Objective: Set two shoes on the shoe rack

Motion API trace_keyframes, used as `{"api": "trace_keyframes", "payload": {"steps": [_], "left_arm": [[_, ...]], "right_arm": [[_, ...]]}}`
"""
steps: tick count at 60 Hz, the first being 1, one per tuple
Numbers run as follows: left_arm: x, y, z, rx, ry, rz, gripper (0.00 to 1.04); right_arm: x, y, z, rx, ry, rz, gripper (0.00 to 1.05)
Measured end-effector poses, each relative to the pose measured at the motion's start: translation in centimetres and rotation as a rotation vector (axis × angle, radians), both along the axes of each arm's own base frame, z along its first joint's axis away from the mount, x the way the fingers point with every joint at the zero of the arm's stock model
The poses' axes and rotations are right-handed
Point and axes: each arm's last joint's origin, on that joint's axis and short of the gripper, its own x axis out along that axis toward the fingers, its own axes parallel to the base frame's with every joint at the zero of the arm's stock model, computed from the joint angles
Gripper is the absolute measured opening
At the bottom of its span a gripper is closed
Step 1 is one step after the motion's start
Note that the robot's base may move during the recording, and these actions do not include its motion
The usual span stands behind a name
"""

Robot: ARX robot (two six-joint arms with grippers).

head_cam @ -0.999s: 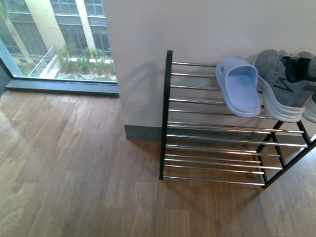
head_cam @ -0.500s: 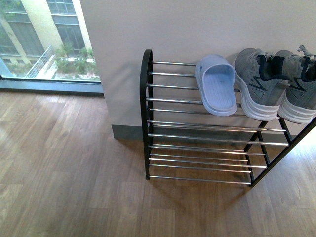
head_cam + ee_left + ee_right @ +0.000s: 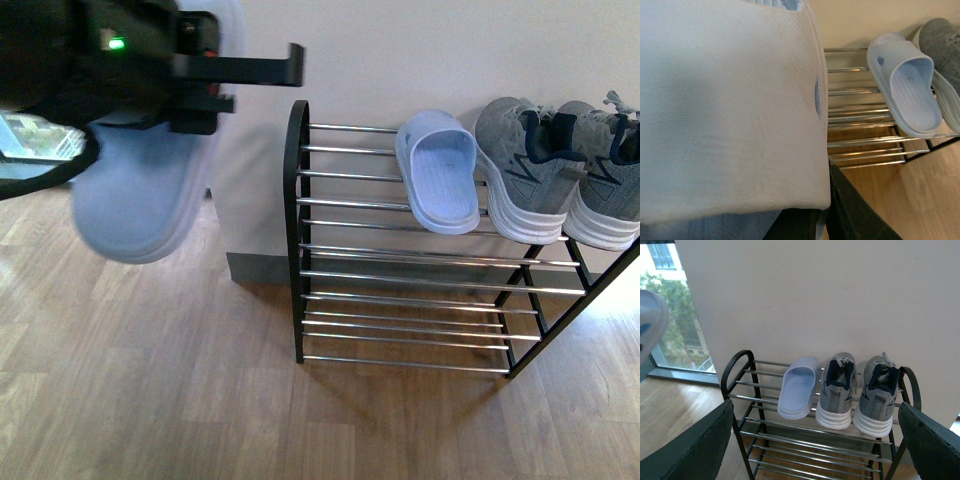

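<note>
Two grey sneakers (image 3: pixel 520 170) (image 3: pixel 600 178) stand side by side on the top tier of the shoe rack (image 3: pixel 297 250), heels outward; the right wrist view shows them too (image 3: pixel 836 390) (image 3: pixel 876 396). A light blue slipper (image 3: pixel 440 172) lies next to them on the same tier. My left gripper (image 3: pixel 822 222) is shut on a second light blue slipper (image 3: pixel 140 200), held up in the air left of the rack and filling the left wrist view (image 3: pixel 730 100). My right gripper (image 3: pixel 812 445) is open, facing the rack from a distance with nothing between its fingers.
The rack stands against a white wall (image 3: pixel 420 50) with a grey baseboard (image 3: pixel 255 268). Wood floor (image 3: pixel 150 380) spreads in front and to the left. A floor-level window (image 3: pixel 675 315) lies left of the wall. The lower tiers (image 3: pixel 410 320) hold nothing.
My left arm with the held slipper has swung into the upper left of the front view. Earlier, the view shifted so the rack slid leftward; the shoes on the rack stayed put.
</note>
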Motion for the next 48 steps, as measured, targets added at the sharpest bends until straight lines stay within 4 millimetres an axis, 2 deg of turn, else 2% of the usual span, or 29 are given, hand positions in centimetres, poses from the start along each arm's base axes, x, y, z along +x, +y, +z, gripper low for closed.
{"api": "trace_keyframes", "payload": {"steps": [12, 21, 36, 48], "left_arm": [[5.9, -3.9, -1.7, 0.004, 0.082, -0.038, 0.02], [9.2, -6.4, -3.3, 0.02, 0.13, -0.06, 0.02], [13.3, -10.0, -6.2, 0.045, 0.202, -0.102, 0.02], [16.0, -11.7, -8.3, 0.053, 0.239, -0.116, 0.02]], "right_arm": [[0.0, 0.0, 0.0, 0.0, 0.0, 0.0, 0.95], [0.0, 0.0, 0.0, 0.0, 0.0, 0.0, 0.95], [0.0, 0.0, 0.0, 0.0, 0.0, 0.0, 0.95], [0.0, 0.0, 0.0, 0.0, 0.0, 0.0, 0.95]]}}
